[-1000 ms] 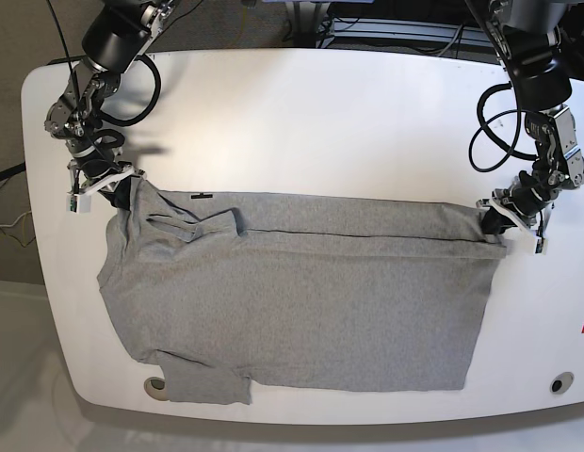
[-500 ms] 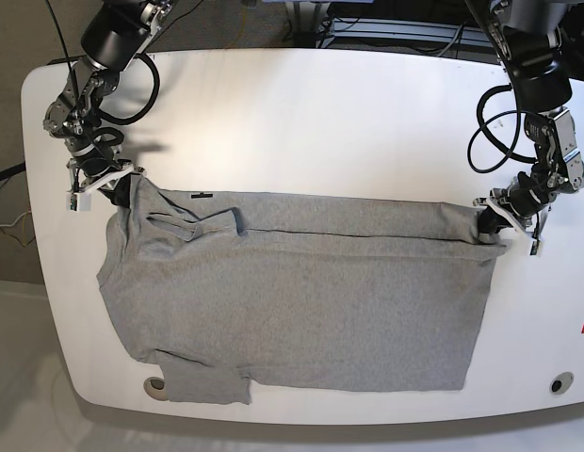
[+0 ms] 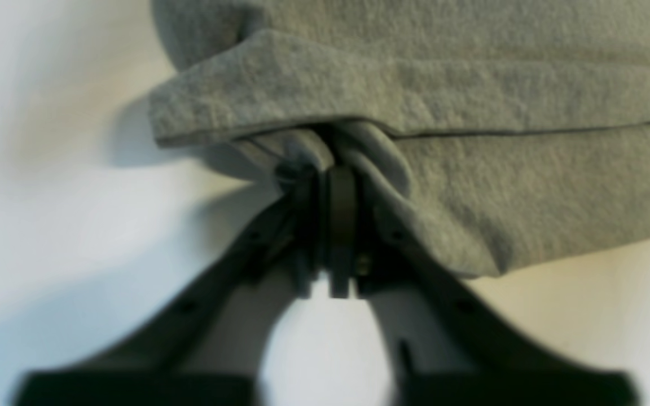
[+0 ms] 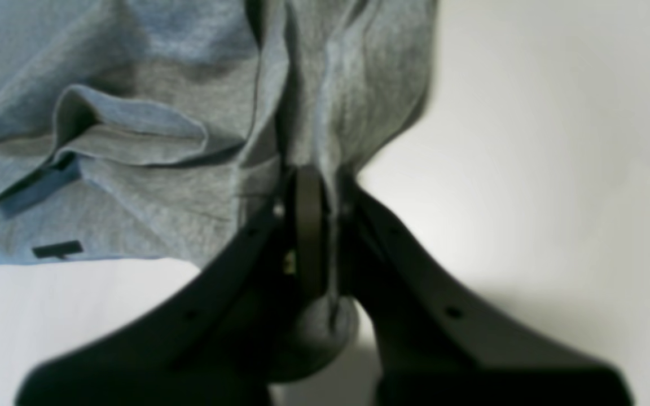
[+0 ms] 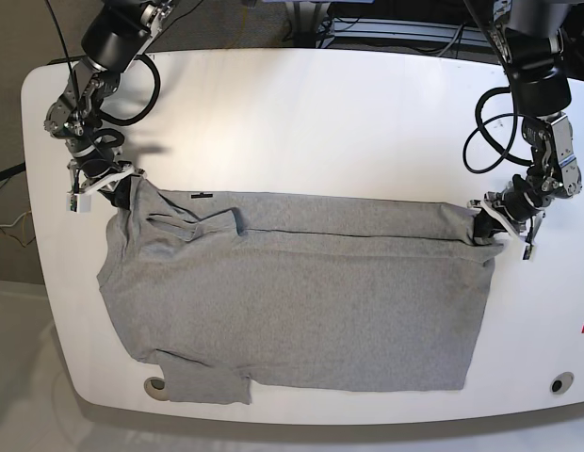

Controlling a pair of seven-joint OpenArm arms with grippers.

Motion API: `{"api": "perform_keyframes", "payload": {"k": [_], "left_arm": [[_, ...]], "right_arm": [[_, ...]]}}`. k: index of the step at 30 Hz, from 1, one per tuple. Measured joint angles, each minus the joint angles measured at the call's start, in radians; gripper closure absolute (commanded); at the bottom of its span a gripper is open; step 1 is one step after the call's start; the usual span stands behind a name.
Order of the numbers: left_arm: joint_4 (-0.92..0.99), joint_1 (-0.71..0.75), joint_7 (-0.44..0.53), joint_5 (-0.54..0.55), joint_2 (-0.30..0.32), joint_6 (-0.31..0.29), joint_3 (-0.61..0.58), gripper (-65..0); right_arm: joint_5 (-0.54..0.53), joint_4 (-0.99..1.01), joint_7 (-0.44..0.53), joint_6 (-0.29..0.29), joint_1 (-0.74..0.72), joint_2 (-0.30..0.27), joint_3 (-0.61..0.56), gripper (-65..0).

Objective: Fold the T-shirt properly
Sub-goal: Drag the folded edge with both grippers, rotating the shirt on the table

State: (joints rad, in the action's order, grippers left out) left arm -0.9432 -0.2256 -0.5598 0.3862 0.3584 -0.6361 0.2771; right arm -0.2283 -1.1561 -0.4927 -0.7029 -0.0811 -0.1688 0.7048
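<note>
The T-shirt (image 5: 292, 292) lies spread across the near half of the white counter (image 5: 311, 122), plain grey side up. Its far edge is turned over into a long, narrow fold that runs almost straight from one tool to the other, with a thin dark seam line just below it. Near the fold's end at the base view's left, a small black tag (image 5: 202, 196) sits on the cloth beside a rumpled patch.

The right tool (image 5: 113, 193) is at the base view's left, at the shirt's far corner. Its wrist view shows the jaws pressed together with bunched grey cloth pinched between them (image 4: 308, 186), and a lump of fabric pokes out below the grip. The left tool (image 5: 487, 226) is at the opposite far corner, on the base view's right. Its wrist view shows the jaws drawn close, with folds of cloth gathered between the tips (image 3: 330, 163) and the turned-over hem lying just above.

The shirt's near edge runs close to the counter's near rim, and the lower sleeve (image 5: 205, 381) reaches almost to that rim, next to a small round hole (image 5: 158, 384) in the counter. The left-hand sleeve in the base view comes close to the counter's side edge. On the right, a strip of bare counter separates the shirt's hem from the rim, and another round hole (image 5: 557, 384) sits there. Beyond the folded far edge, the whole far half of the counter is bare white surface, crossed only by the arms and their looping black cables (image 5: 490, 132).
</note>
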Motion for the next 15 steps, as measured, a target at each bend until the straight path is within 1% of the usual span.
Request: {"api": "perform_keyframes", "payload": {"k": [2, 4, 6, 7, 8, 9, 11, 12, 14, 15], "left_arm": [[-0.017, 0.016, 0.000, 0.000, -0.003, 0.010, 0.006, -13.6], [-0.054, 0.049, -0.008, 0.000, -0.004, 0.018, 0.015, -12.0], [-0.153, 0.129, -0.036, -0.014, -0.011, 0.030, 0.044, -3.0], [-0.224, 0.168, -0.050, -0.014, -0.015, 0.035, 0.066, -1.4], [-0.273, 0.213, -0.048, -0.001, -0.011, 0.023, 0.082, 0.0], [-0.302, 0.256, -0.052, 0.014, -0.007, 0.016, 0.094, 0.0], [-0.364, 0.329, -0.103, 0.000, -0.005, 0.016, 0.116, 0.0], [-0.388, 0.356, -0.087, 0.021, -0.006, 0.019, 0.135, 0.0], [-0.419, 0.402, -0.104, 0.018, -0.005, 0.025, 0.143, 0.0], [-0.459, 0.425, -0.130, 0.006, -0.005, 0.035, 0.153, 0.0]], "right_arm": [[0.000, 0.000, 0.001, 0.000, 0.002, 0.000, 0.000, 0.0], [-0.001, 0.000, 0.006, 0.000, 0.005, 0.000, 0.000, 0.0], [-0.013, -0.007, 0.010, 0.001, 0.028, -0.001, -0.005, 0.0], [-0.025, -0.018, 0.012, 0.003, 0.042, -0.001, -0.007, 0.0], [-0.033, -0.032, 0.011, 0.003, 0.059, 0.000, -0.007, 0.0], [-0.040, -0.042, 0.011, 0.003, 0.075, 0.001, -0.009, 0.0], [-0.059, -0.077, 0.013, -0.008, 0.121, 0.002, -0.012, 0.0], [-0.074, -0.098, 0.015, -0.011, 0.148, 0.002, -0.011, 0.0], [-0.080, -0.126, 0.013, -0.011, 0.177, 0.003, -0.011, 0.0], [-0.080, -0.163, 0.005, -0.004, 0.209, 0.003, -0.014, 0.0]]}}
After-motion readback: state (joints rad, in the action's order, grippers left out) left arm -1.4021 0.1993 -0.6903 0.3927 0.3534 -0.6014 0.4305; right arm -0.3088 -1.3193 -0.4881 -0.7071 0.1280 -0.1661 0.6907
